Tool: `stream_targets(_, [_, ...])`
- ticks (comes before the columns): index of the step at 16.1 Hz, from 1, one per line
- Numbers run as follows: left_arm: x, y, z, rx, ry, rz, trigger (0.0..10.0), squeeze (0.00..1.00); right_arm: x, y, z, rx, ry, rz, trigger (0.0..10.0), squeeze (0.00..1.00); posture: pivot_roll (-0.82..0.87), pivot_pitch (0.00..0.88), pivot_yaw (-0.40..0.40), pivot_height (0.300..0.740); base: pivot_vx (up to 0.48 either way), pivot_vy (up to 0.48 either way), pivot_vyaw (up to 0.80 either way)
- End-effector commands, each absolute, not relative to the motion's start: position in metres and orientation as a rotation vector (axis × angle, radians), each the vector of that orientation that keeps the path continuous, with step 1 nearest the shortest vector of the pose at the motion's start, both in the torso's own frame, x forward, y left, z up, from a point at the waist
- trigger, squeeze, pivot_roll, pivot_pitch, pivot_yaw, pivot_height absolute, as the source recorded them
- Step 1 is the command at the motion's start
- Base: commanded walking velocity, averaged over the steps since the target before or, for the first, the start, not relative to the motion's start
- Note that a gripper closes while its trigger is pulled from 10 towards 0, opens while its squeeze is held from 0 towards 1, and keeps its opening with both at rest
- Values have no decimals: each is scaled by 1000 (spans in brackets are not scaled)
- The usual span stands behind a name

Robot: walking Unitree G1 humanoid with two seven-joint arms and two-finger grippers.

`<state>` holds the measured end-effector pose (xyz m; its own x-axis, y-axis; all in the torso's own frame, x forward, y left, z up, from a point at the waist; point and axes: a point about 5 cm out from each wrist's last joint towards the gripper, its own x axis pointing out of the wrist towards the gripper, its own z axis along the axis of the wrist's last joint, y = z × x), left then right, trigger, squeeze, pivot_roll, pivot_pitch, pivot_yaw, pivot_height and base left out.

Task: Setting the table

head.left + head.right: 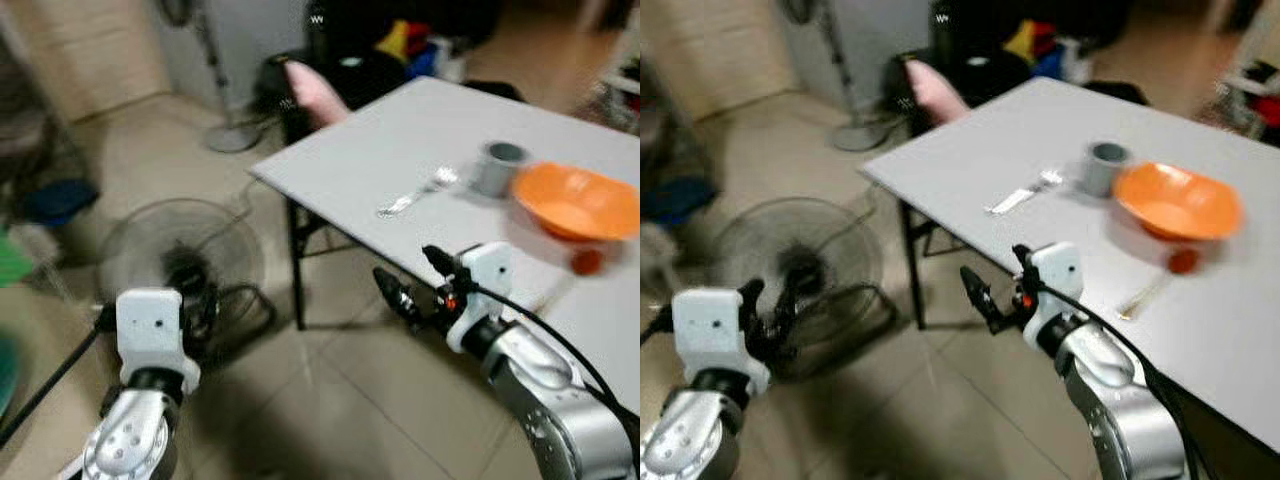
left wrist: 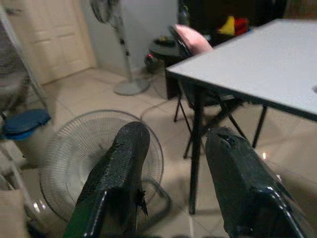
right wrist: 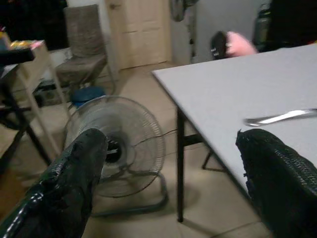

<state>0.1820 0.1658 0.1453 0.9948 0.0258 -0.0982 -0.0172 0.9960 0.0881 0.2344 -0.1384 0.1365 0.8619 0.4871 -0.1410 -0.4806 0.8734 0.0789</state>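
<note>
A grey table (image 1: 400, 150) is standing on a tiled floor, and everything here is placed against it. Near its far right part an orange bowl (image 1: 577, 201) is sitting, with a grey cup (image 1: 497, 167) just beside the bowl on the side toward the table's middle. A fork (image 1: 417, 193) is lying on the tabletop close to the cup, nearer the table's front edge. A small red-orange object (image 1: 587, 261), too blurred to identify, is resting on the table just in front of the bowl, and a pale slim utensil (image 1: 1143, 296) is lying beside it. The right gripper (image 1: 410, 280) is hovering at the table's near edge, its two black fingers (image 3: 74, 183) spread wide apart and gripping nothing. The left gripper (image 2: 173, 183) is hanging well away from the table, above the floor, its fingers also parted and empty. A floor fan (image 1: 180, 265) is sitting on the tiles off the table's left corner. A chair with something pink (image 1: 312, 92) draped on it is standing at the table's far left edge.
</note>
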Motion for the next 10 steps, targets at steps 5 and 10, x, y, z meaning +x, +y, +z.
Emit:
stream_targets(5, [180, 166, 145, 138, 110, 2, 10000, 0, 234, -132, 137, 78, 168, 525, 10000, 1000, -25, 11, 38, 740, 0, 0, 800])
stream_targets(10, [182, 165, 148, 135, 102, -18, 10000, 0, 234, -134, 136, 103, 184, 475, 10000, 1000, -30, 12, 46, 740, 0, 115, 263])
